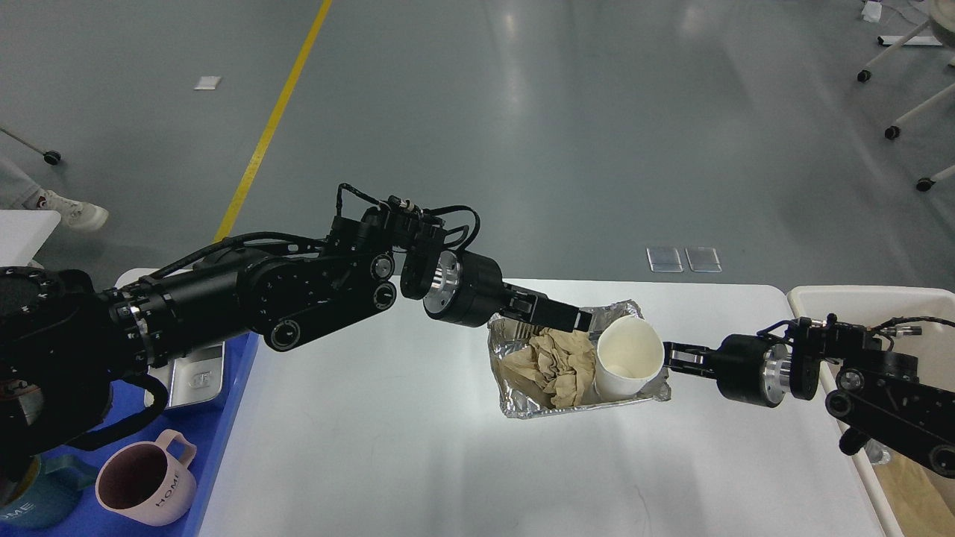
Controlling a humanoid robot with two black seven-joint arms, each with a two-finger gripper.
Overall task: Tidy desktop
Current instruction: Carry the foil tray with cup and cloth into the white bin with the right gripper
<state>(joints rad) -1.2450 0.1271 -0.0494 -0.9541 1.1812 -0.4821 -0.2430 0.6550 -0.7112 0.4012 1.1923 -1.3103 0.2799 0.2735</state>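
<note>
The desktop (418, 447) fills the lower middle of the frame, and most of it is bare; what remains sits right of centre, a foil tray (522, 388) holding crumpled brown paper (548, 365) and a white paper cup (627, 358); my left gripper (574, 319) reaches over the tray's far rim, though I cannot tell whether its fingers pinch foil; my right gripper (675, 356) seems clamped on the tray's right edge; at lower left a blue tray (224, 418) already carries a pink mug (145, 485) and a metal dish (195, 377); I judge the job nearly done, with the foil load still to go to the cream bin (813, 298) at right.
</note>
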